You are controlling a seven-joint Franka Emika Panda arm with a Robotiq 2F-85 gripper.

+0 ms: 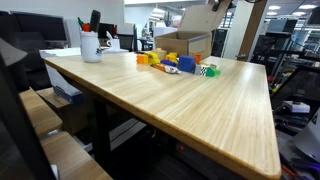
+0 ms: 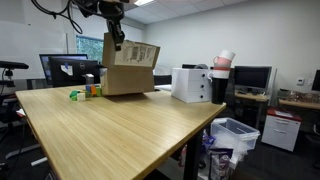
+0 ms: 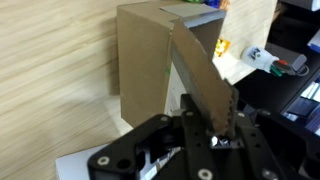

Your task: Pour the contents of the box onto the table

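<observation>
Closest to my wrist camera, the black body of my claw (image 3: pixel 212 128) is filling the bottom of the view. Its fingers are pinching a brown flap (image 3: pixel 200 80) of the box (image 3: pixel 140 60), closed down to the thickness of the cardboard with nothing else between them. Beyond the flap, the box is standing on the light plank table (image 3: pixel 50 50), its plain side wall facing me. In an exterior view my claw (image 2: pixel 118 42) is hanging from above and gripping the top of the box (image 2: pixel 128 70), whose lower edge is looking level with the table (image 2: pixel 110 130), though I cannot tell whether it is actually touching. In an exterior view the box (image 1: pixel 185 42) is sitting at the far end of the table (image 1: pixel 200 110) with its open side showing and the flap raised toward my claw (image 1: pixel 222 8). Small blocks (image 1: pixel 165 62) in yellow, blue, orange, green and white are lying scattered on the table just in front of the box, and a few more blocks (image 2: pixel 88 91) are showing beside it. A white mug (image 1: pixel 91 46) of pens is standing well apart from them, near another corner.
</observation>
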